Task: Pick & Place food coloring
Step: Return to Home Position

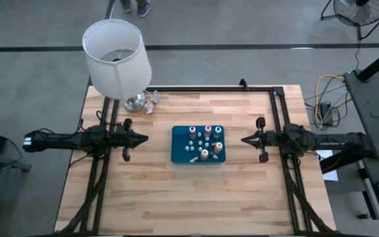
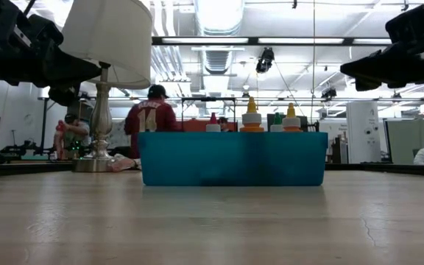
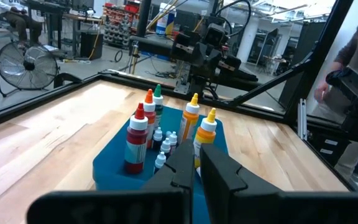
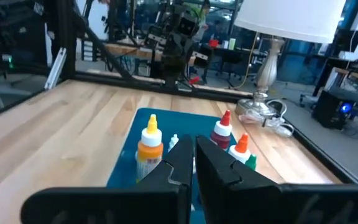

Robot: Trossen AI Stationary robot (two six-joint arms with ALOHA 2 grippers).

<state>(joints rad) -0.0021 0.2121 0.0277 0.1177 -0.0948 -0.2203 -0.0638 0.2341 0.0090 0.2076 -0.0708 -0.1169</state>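
Though the blue tray hides all but their pointed tips at table level, the food coloring bottles stand inside it, midway between the left gripper and right gripper, both with fingers together, empty.

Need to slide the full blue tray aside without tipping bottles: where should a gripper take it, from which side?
I'd take the blue tray by the wall facing the left gripper, coming straight down, one finger inside, one outside. That wall is thin and upright, and the bottles stand a little back from it.
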